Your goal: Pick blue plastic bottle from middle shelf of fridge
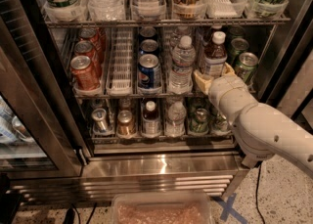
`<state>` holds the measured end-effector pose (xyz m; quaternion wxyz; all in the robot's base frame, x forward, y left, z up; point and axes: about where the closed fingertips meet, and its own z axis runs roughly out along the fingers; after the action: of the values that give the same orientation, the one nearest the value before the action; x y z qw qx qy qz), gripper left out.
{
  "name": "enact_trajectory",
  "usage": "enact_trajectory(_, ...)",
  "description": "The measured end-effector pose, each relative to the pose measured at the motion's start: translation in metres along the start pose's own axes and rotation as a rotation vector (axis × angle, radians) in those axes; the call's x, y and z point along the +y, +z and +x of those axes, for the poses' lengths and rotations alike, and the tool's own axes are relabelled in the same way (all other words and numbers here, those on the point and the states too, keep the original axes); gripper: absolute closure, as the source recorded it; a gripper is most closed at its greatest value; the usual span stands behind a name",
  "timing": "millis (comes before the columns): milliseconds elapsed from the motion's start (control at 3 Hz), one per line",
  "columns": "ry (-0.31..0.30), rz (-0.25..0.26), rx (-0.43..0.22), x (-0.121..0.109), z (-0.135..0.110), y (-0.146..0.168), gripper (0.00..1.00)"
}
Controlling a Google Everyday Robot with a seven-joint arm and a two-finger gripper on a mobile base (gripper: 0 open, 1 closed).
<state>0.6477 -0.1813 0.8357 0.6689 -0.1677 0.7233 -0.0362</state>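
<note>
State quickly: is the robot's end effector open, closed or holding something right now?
End effector: at the foot of the dark-drink bottle on the fridge's middle shelf; closed; whether gripping cannot be told.

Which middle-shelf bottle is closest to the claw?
The blue plastic bottle with dark drink and white cap; the claw sits at its base. The clear water bottle stands one lane left.
</note>
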Motion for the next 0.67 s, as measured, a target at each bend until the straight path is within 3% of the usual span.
enact_trajectory(333, 0.001, 0.0, 0.0, 0.0, 0.0, 0.0, 1.0)
enact_trajectory(667, 0.04, -0.004, -0.019, -0.003, -0.012, -0.004, 1.0)
